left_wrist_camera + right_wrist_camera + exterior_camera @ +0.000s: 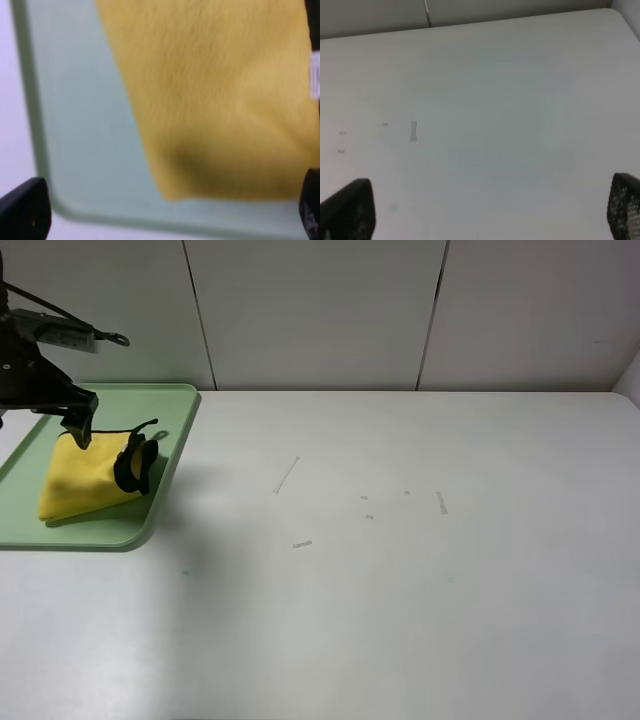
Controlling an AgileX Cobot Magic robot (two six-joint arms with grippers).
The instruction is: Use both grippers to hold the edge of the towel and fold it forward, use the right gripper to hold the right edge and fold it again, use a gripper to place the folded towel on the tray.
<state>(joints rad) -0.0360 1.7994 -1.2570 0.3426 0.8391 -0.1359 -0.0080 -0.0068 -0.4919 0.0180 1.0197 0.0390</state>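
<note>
On the white counter (400,570), the folded towel (85,480) lies on the tray (170,405), directly beneath the left hand (78,430), spread and empty; the right hand (490,212), also spread, faces bare counter well apart.

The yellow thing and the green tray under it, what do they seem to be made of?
The towel looks like soft, fuzzy cloth, probably microfibre: its surface is matte and napped in the left wrist view, and it sags into folds, with a black trim along its border. The tray looks like smooth moulded plastic: pale mint green, even in colour, with rounded corners and a low rim.
</note>
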